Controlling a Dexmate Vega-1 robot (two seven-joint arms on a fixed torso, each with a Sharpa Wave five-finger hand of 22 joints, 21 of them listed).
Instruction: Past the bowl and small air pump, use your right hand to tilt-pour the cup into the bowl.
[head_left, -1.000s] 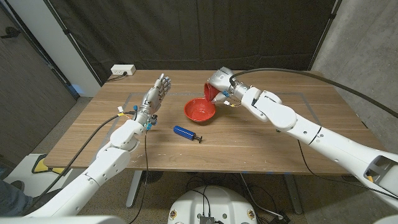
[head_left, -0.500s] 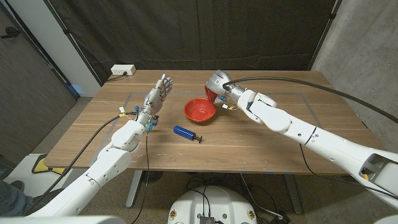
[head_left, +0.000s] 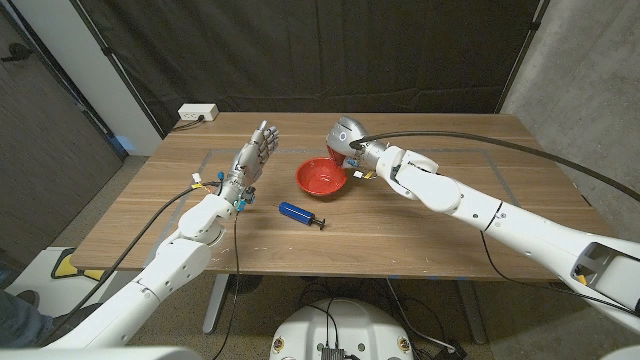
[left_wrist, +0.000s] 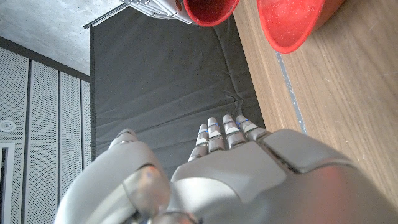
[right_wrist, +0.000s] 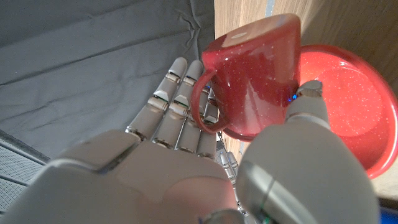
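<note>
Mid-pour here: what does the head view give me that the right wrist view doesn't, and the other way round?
Head view alone: the blue air pump lying on the table nearer the robot than the bowl, and the left hand raised, holding nothing. Right wrist view alone: the cup's handle beside the fingers, seen close up. Both: the right hand holding the red cup tilted over the red bowl.

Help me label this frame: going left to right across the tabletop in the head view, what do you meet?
Left hand → blue air pump → red bowl → right hand holding the red cup.
</note>
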